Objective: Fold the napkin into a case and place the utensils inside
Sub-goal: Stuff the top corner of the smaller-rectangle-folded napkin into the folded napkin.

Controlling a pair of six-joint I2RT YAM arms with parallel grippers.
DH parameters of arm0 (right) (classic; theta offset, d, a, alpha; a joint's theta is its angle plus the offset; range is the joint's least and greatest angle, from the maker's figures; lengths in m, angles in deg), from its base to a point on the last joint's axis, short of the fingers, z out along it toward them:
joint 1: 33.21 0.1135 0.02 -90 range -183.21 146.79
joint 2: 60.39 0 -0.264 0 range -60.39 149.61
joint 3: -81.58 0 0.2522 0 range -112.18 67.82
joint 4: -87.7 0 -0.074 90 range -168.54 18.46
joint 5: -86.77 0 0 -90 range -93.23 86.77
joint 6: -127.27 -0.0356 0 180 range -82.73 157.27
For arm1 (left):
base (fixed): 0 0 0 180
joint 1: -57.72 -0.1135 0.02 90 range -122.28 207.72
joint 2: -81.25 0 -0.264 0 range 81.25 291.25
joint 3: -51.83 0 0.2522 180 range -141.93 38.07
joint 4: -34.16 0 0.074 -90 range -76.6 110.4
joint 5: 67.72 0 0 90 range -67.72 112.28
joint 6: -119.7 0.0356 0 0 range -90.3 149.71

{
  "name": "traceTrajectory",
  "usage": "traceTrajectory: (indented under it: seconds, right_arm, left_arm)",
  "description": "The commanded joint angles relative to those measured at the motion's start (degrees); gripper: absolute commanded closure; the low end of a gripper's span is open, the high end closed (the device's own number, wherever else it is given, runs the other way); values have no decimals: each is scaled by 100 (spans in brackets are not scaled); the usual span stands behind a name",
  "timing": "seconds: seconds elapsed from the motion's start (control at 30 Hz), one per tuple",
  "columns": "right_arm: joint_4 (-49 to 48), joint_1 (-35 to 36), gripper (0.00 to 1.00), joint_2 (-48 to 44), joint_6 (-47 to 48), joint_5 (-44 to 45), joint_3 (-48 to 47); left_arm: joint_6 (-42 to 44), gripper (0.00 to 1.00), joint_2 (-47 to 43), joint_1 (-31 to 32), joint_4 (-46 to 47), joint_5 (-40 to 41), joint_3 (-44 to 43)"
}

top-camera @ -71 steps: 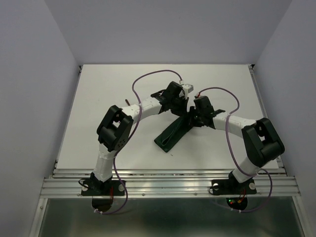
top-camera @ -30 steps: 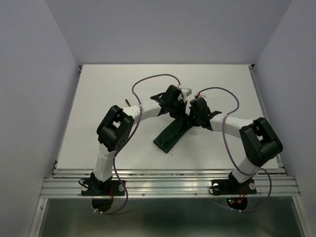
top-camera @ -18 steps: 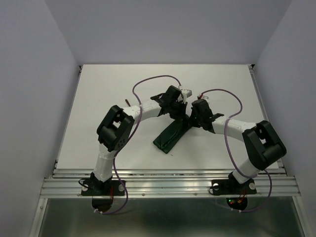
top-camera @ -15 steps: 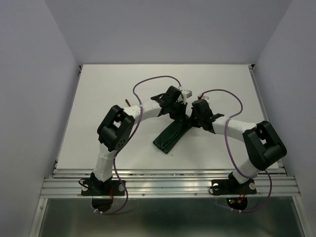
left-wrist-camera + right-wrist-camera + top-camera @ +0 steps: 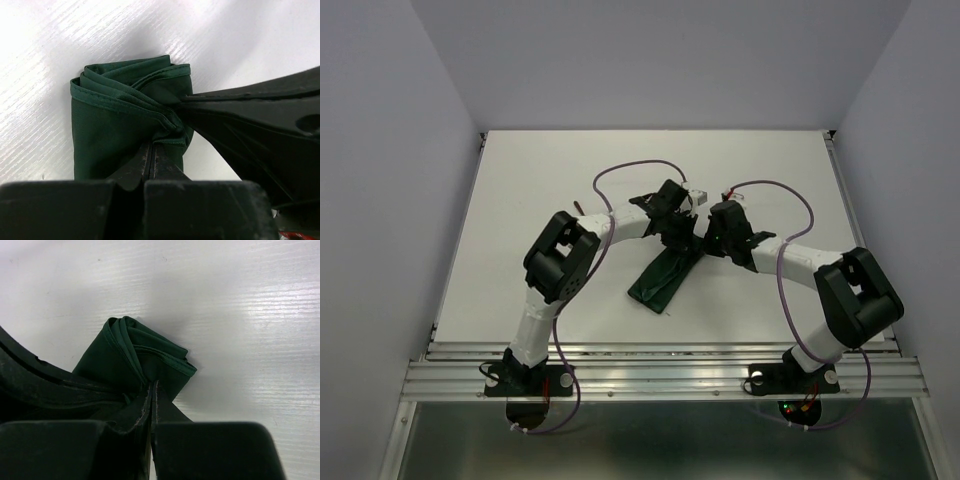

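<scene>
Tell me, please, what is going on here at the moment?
Both arms are working on the dark green napkin, which is bunched into a narrow folded strip lying diagonally on the white table. The left gripper and the right gripper are each shut on the folded layers at the strip's far end, close together. No spoon or fork can be made out in or beside the napkin.
</scene>
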Motion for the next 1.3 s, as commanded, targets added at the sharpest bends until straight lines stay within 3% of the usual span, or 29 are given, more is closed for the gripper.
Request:
traceTrajectory:
  seconds: [0.0,0.9,1.27]
  right_arm:
    - [-372,3,99,-296,-64,46,65]
    - [-460,3,99,-244,-28,-525,91]
    - [-354,3,99,-33,-178,-402,126]
  left_arm:
    - [80,100,65,42,-240,127,-271]
    - [-386,100,320,147,-91,286,-658]
    - [-466,100,109,174,85,-250,-667]
